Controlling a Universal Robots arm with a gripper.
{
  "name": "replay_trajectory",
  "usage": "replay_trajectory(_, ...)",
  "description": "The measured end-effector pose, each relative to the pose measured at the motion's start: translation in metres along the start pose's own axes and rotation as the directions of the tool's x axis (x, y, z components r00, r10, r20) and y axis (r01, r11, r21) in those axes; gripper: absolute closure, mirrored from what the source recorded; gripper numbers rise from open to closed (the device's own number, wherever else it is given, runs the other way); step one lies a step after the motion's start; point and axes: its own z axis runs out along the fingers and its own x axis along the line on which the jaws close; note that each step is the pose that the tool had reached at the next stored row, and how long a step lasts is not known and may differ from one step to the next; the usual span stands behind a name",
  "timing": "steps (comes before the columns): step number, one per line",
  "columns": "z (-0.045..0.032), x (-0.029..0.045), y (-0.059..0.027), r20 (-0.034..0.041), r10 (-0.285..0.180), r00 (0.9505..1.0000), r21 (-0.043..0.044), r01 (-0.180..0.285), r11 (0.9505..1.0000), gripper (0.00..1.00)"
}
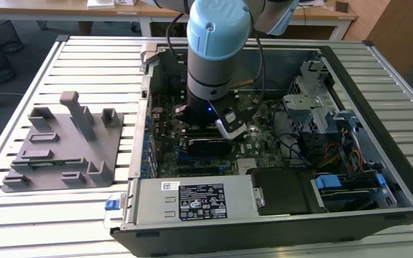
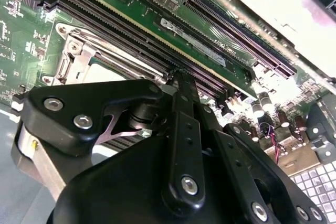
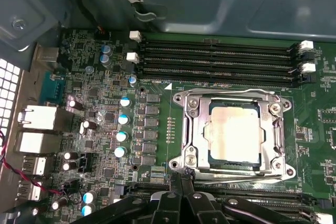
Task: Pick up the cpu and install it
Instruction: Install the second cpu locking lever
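The cpu point(image 3: 233, 132) lies flat in the black motherboard socket, its shiny silver top showing inside the metal frame point(image 3: 189, 129). In the second wrist view the cpu point(image 2: 102, 74) shows pale behind the gripper's links. My gripper point(image 3: 182, 174) is shut with nothing between its fingers. Its tips sit at the rim of the socket frame by one corner, just off the cpu. In the exterior view the gripper point(image 1: 225, 137) hangs low inside the open computer case, over the motherboard.
Memory slots point(image 3: 215, 59) run along one side of the socket, with capacitors point(image 3: 125, 121) on another. The case walls point(image 1: 378, 134), a drive cage point(image 1: 314, 102) and the power supply point(image 1: 192, 201) ring the board. A grey fixture plate point(image 1: 63, 150) lies on the slatted table at the exterior view's left.
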Motion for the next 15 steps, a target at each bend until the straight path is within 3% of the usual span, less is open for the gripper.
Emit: replay_trajectory(15, 0.0032, 0.0, -0.0007, 0.0, 0.0, 1.0, -0.0014, 0.0, 1.0, 0.89)
